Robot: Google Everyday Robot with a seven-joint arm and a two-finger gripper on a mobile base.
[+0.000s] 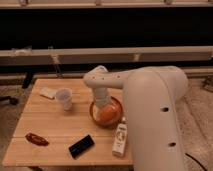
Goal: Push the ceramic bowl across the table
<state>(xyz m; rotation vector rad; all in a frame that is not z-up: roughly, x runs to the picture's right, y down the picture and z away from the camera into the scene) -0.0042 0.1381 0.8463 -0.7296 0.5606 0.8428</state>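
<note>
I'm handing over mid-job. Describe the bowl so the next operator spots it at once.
Start at the wooden table and look to its right side, where the white arm comes down and the gripper sits at the bowl. It is round and shallow with a brown-orange rim, wider than the pale cup to its left and behind the upright white bottle.

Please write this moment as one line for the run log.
phase: hold still | gripper: at ceramic bowl, down inside | bowl: on table, right side | cup: left of bowl, apart
</note>
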